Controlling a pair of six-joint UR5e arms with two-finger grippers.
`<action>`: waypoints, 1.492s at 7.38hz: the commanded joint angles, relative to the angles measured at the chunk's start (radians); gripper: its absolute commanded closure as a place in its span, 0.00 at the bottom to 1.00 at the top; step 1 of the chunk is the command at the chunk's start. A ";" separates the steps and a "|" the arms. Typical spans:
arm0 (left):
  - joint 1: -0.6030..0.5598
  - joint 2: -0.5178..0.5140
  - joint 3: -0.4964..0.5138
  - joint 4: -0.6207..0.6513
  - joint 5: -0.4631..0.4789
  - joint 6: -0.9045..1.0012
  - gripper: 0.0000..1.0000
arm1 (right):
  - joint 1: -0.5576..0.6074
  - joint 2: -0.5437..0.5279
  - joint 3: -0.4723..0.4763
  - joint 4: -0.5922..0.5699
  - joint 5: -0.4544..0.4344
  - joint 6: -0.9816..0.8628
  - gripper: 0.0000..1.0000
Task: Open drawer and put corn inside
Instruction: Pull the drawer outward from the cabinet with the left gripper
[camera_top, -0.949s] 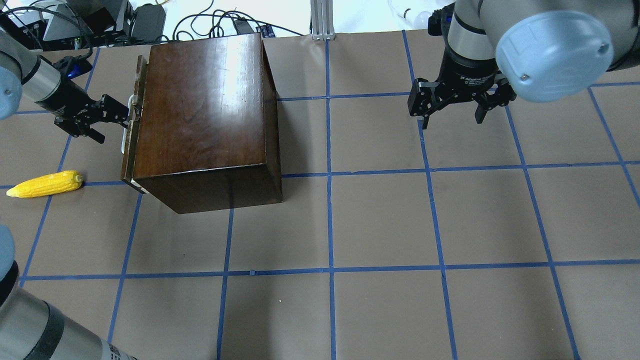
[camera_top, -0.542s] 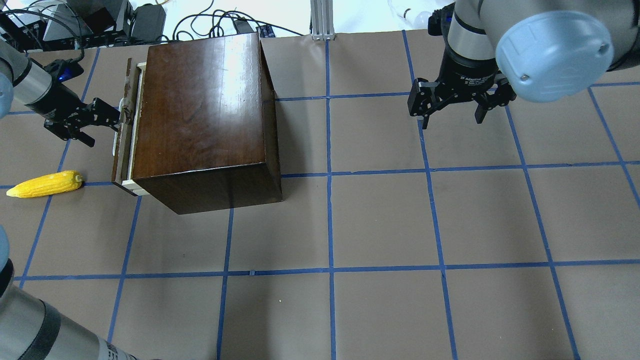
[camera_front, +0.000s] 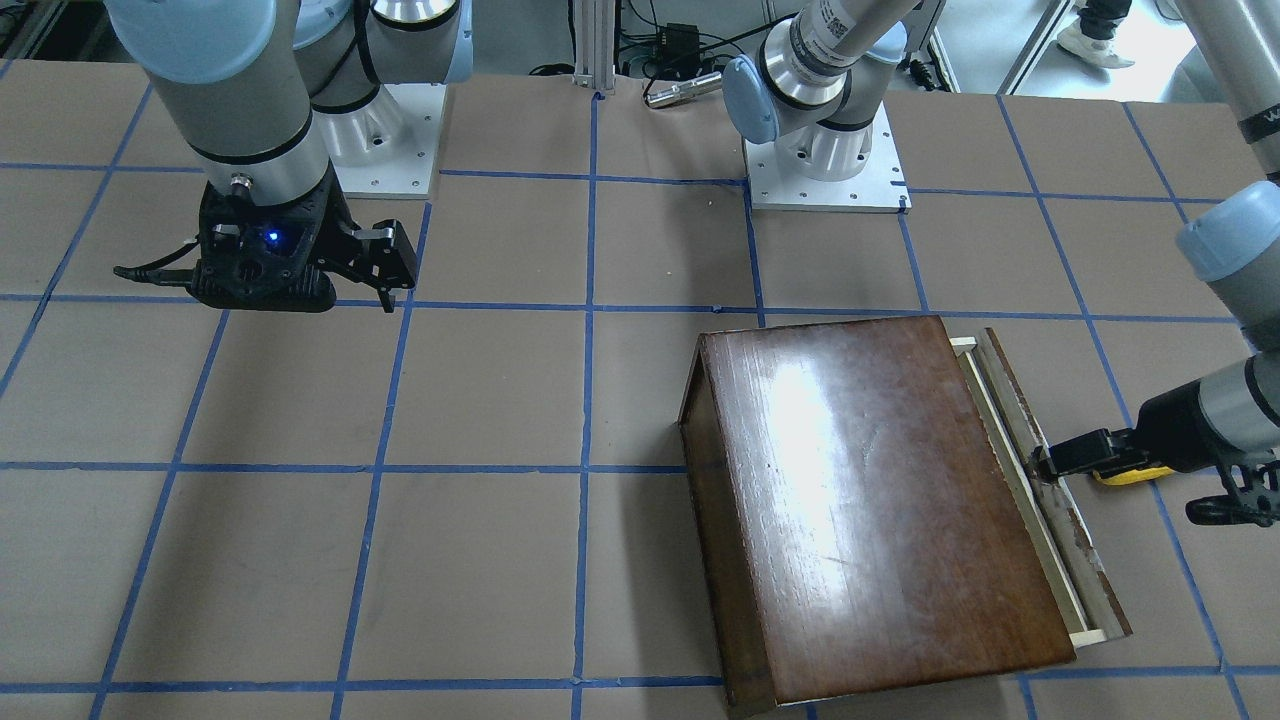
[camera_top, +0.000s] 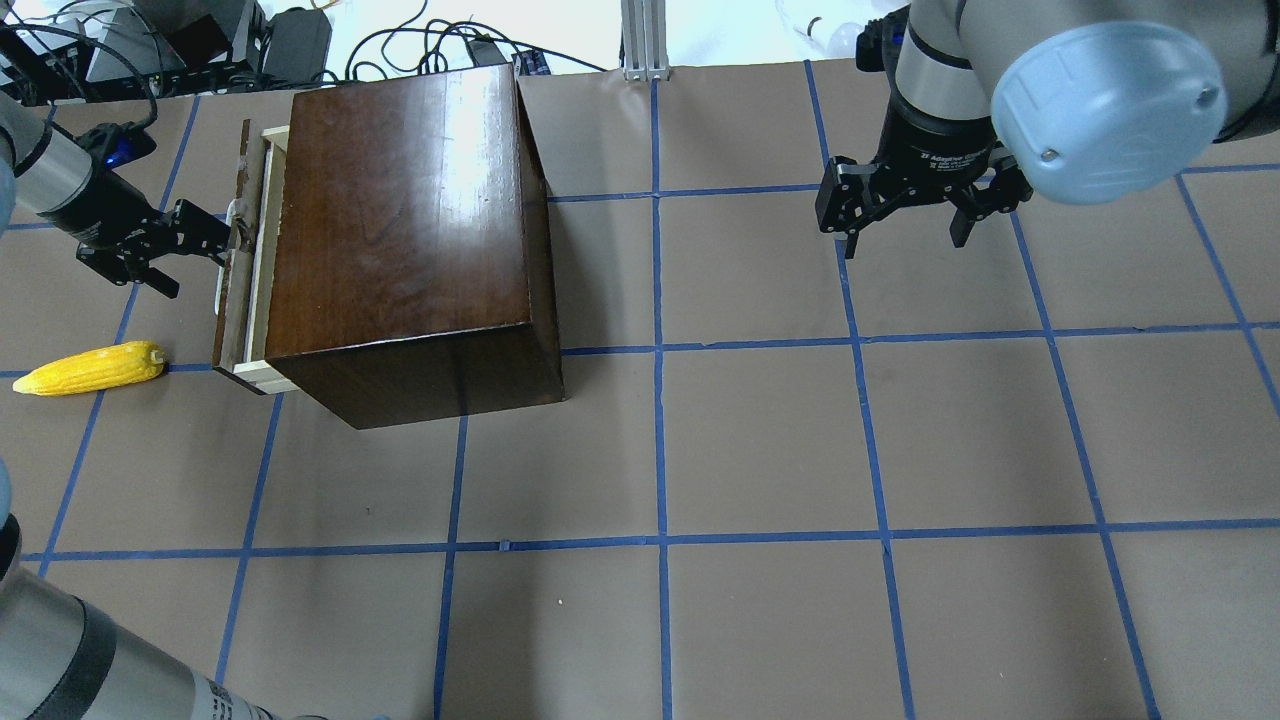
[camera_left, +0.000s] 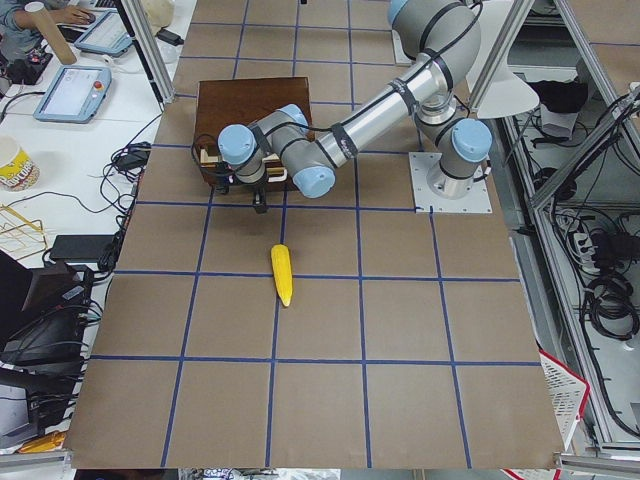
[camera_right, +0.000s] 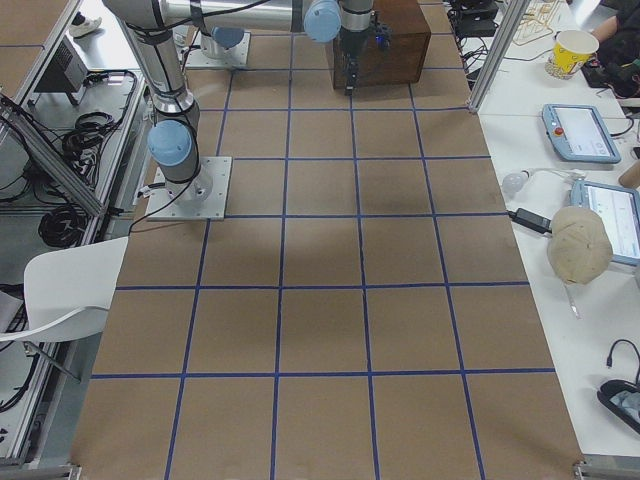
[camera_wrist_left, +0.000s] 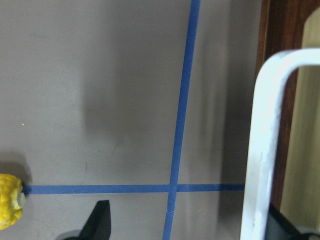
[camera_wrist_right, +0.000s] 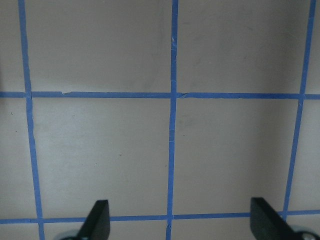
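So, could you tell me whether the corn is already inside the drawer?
No, the corn lies on the table, apart from the barely opened drawer.

The blue-taped brown table (camera_top: 760, 440) bears a dark wooden box (camera_top: 400, 220) and the corn (camera_top: 90, 368).

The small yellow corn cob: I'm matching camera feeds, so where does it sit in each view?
Exterior front-facing: small yellow corn cob at far right, mostly hidden.
Overhead exterior: cob at left edge, mid-height.
Exterior left: cob near centre.
Exterior right: not visible.
Left wrist-mounted: cob in bottom-left corner, one end only.
Right wrist-mounted: not in it.
Landmark: glossy dark-brown wooden box; the cob lies off its drawer side.
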 joint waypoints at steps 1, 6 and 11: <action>0.002 0.001 0.002 -0.001 0.003 0.019 0.01 | 0.000 0.000 0.000 0.000 0.000 0.000 0.00; 0.045 -0.003 0.000 0.002 0.032 0.073 0.01 | 0.000 0.000 0.000 0.000 0.000 0.000 0.00; 0.045 -0.003 0.044 -0.036 0.060 0.075 0.01 | 0.000 0.000 0.000 0.000 0.000 0.000 0.00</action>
